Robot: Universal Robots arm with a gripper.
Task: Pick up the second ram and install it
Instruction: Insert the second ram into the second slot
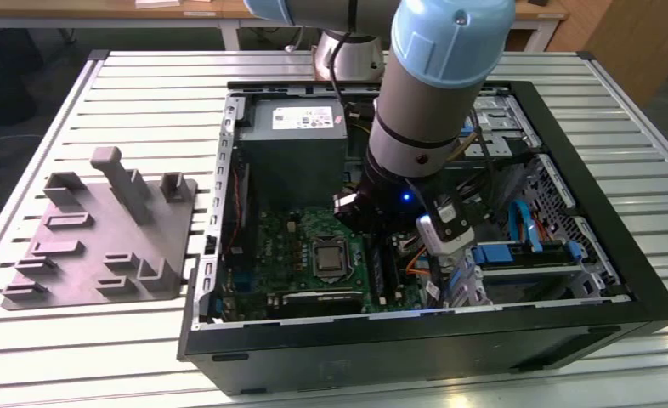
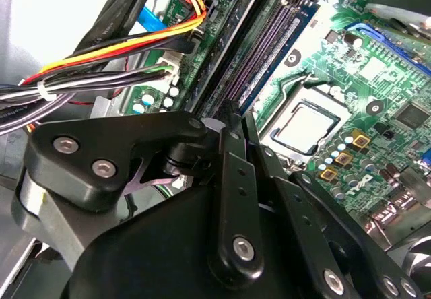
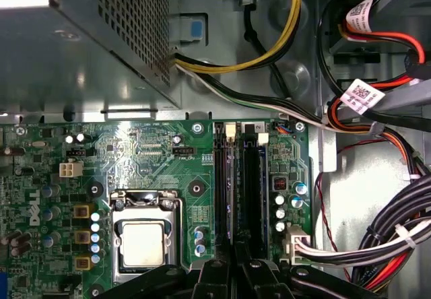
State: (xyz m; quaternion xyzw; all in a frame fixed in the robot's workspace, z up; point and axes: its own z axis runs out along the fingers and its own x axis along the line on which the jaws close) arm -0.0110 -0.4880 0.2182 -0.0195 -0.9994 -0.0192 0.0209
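Pinching the ram (image 3: pixel 234 198) edge-on between its tips, the hand (image 2: pixel 237 120) (image 3: pixel 236 262) has its two black fingers (image 2: pixel 229 157) drawn close together, with a narrow gap taken up by the thin dark board. In the first wrist view the ram runs straight out from the fingertips, lying along the bank of memory slots (image 3: pixel 252 191) and parallel to them. Whether it is seated in a slot or just above it cannot be told.

The slots sit on the green motherboard (image 3: pixel 148 157). White latch tabs (image 3: pixel 231 132) stand at their far ends. Beside the slots lies the processor socket (image 3: pixel 143 242) with its square metal lid. On the other side of the slots, bundles of black, red, yellow and white cables (image 3: pixel 384 238) run along the case floor. Beyond the board is the perforated grey power supply (image 3: pixel 101 43).

In the exterior view the arm (image 1: pixel 425 102) reaches steeply down into the open black case (image 1: pixel 425 340), which lies on its side on the slatted counter (image 1: pixel 85 357). The grey fixture (image 1: pixel 107 238) stands on the counter to the exterior view's left of the case, well apart from the hand.
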